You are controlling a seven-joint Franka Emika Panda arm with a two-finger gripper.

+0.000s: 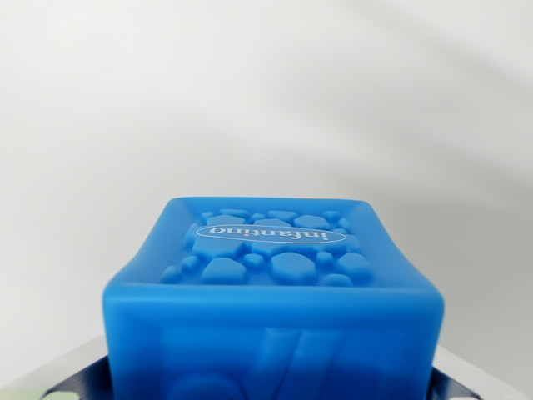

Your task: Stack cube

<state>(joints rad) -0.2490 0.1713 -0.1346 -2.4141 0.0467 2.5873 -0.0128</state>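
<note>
A blue cube (275, 292) fills the lower middle of my wrist view, very close to the camera. Its upper face is dished and covered in raised pebble shapes around an oval "infantino" label, seen upside down. Metal and dark parts flank its bottom corners. I cannot tell how my jaws stand. Behind is plain pale grey.

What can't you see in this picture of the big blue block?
- Gripper: only parts of both fingers show at the bottom corners of the wrist view, so open or shut cannot be told.
- Blue cube: its lower part is cut off by the bottom edge; the raised shapes on its near side are only partly visible.
- What lies under the cube: mostly hidden by the cube itself; only pale slivers show at the bottom corners.
- Background: blurred pale grey, nothing recognisable.
</note>
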